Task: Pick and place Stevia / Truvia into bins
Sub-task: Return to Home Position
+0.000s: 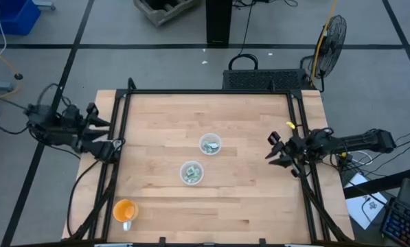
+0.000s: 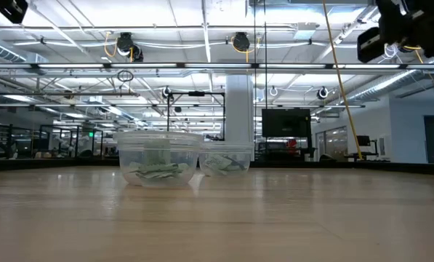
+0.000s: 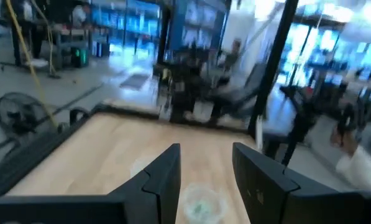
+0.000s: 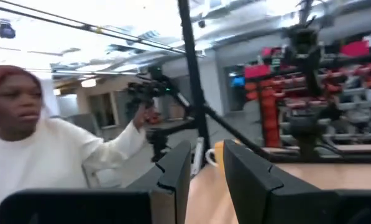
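Wooden table (image 1: 246,199) looked done, packets (image 1: 191,175) all in both cups (image 1: 210,145). Left gripper (image 1: 114,135) and right gripper (image 1: 270,147) hung at opposite edges, fingers apart, empty. Homing, I'd guess; next just park.

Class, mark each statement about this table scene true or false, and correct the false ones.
1. In the high view, the upper clear cup and the lower clear cup both hold green-and-white packets. True.
2. The orange cup stands between the two clear cups. False: it stands apart from them, near a corner of the table on the left arm's side.
3. The right gripper grips a packet. False: it is open and empty, at the table's right edge.
4. The left gripper is open, at the table's left edge. True.
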You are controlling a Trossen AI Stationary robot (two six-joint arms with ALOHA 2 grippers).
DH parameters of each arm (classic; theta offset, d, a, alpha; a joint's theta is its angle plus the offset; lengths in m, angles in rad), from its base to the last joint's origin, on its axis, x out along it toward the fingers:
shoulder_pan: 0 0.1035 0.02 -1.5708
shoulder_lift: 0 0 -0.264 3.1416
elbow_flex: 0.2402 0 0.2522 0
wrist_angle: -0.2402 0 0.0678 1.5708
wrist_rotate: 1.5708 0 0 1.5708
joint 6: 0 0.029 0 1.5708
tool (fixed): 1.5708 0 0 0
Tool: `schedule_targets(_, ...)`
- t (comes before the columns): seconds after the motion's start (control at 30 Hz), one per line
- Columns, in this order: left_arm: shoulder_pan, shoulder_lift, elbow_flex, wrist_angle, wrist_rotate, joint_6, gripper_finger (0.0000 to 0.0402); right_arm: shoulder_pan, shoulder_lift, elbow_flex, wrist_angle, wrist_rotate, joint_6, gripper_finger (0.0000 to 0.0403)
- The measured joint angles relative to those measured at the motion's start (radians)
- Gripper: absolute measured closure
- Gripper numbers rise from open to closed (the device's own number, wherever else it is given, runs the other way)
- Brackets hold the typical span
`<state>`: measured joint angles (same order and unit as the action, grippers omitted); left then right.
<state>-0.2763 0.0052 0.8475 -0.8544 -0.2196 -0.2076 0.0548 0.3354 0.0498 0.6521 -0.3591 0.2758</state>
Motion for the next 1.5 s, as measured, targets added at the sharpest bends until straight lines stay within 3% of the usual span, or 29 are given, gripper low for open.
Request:
schedule_targets(0.17,0.003,0.000,-0.028,0.033,0.006,0.087,0.0252,-0.059,-0.018,-0.001,-0.077,0.059,0.007,0.0314)
schedule_targets(0.27,0.002,0.000,-0.131,0.145,0.027,0.091,0.0252,-0.087,-0.019,-0.002,-0.079,0.070,0.007,0.0314)
schedule_targets(0.5,0.002,0.000,-0.435,0.502,0.207,0.092,0.0252,-0.125,-0.017,-0.002,-0.074,0.070,0.000,0.0314)
schedule_targets(0.7,0.002,0.000,-0.654,0.778,0.247,0.090,0.0252,-0.127,-0.016,-0.003,-0.081,0.072,-0.007,0.0314)
schedule_targets(1.1,0.002,0.000,-0.838,0.931,0.287,0.060,0.0252,-0.127,-0.014,-0.003,-0.081,0.072,-0.007,0.0314)
schedule_targets(1.5,0.002,0.003,-0.838,0.879,0.264,0.052,0.0252,-0.126,-0.014,-0.003,-0.081,0.073,-0.007,0.0314)
